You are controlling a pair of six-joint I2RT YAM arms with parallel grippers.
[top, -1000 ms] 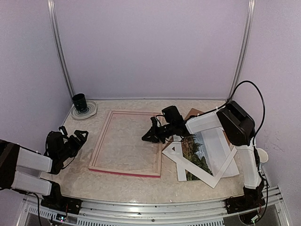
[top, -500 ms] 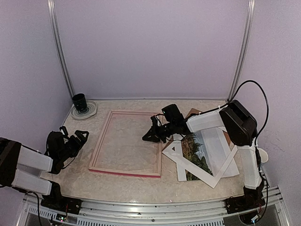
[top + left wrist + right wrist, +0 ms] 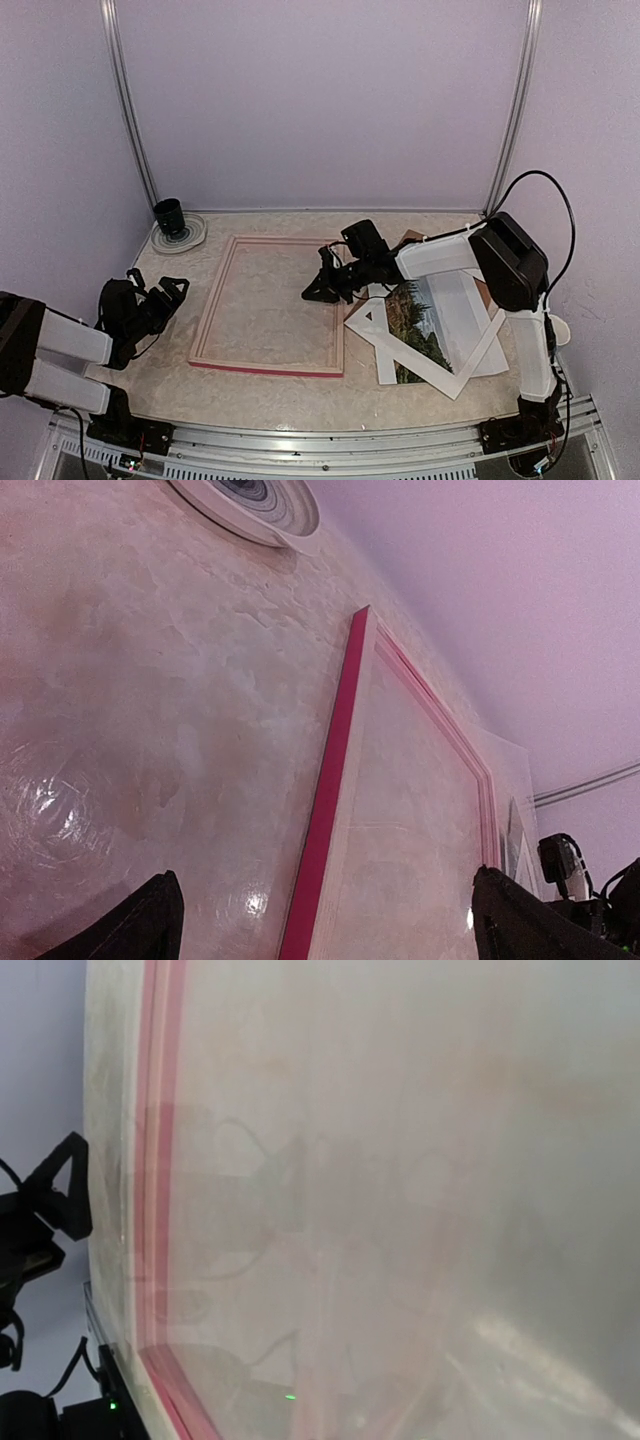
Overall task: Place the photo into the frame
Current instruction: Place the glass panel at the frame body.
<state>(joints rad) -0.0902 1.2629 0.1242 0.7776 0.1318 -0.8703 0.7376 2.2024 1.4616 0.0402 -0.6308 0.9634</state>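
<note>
The frame (image 3: 268,305) lies flat at the table's centre-left, pale wood back up, with pink-red edges. Its pink side rail (image 3: 335,770) runs through the left wrist view, and the rail (image 3: 160,1160) also shows close up in the right wrist view. The photo (image 3: 418,322) lies to the right of the frame, partly under a white mat border (image 3: 455,372). My right gripper (image 3: 317,280) hovers low over the frame's right rail and looks open and empty; its fingers are out of the right wrist view. My left gripper (image 3: 160,290) is open and empty, left of the frame (image 3: 330,935).
A dark cup (image 3: 169,213) stands on a round white coaster (image 3: 185,237) at the back left, and the coaster (image 3: 250,500) shows in the left wrist view. A brown backing board (image 3: 410,241) peeks out behind the right arm. Purple walls enclose the table.
My right gripper has edged slightly left and back over the frame's right rail. The left arm, frame and photo have not moved.
</note>
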